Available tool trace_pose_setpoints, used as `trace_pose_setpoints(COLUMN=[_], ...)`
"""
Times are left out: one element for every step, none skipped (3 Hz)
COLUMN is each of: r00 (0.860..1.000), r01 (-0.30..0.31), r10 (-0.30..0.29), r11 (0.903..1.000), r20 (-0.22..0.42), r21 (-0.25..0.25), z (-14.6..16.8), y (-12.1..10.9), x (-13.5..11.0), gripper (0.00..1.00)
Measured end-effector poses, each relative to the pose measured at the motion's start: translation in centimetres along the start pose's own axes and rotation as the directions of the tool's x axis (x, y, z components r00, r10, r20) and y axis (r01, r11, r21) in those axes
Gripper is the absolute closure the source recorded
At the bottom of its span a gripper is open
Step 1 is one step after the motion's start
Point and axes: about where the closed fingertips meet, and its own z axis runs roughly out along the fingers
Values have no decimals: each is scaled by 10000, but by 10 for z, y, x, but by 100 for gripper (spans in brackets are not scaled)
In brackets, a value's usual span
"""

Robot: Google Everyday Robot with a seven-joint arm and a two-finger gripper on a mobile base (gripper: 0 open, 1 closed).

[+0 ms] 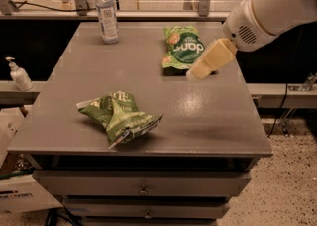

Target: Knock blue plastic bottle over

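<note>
The blue plastic bottle is a slim clear bottle with a white cap and a pale label. It stands upright at the far left of the grey table. My gripper is a cream-coloured piece at the end of the white arm, which comes in from the upper right. The gripper hangs over the right middle of the table, just at the near edge of a green chip bag. It is well to the right of the bottle and nearer the front, not touching it.
A second, crumpled green chip bag lies at the front left of the table. A small white pump dispenser stands on a ledge to the left. A cardboard box sits on the floor at lower left. Drawers are below the tabletop.
</note>
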Motion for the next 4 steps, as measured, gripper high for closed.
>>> trace_pose_setpoints(r00=[9955, 9854, 9751, 9674], r01=[-378, -559, -523, -588], r10=[371, 553, 523, 580], r11=[9993, 9984, 9986, 9983], r20=[872, 1608, 2157, 2464], r21=[60, -6, -59, -43], z=[38, 80, 124, 161], y=[-19, -36, -52, -62], x=[-33, -67, -103, -135], gripper=[0, 0, 0, 0])
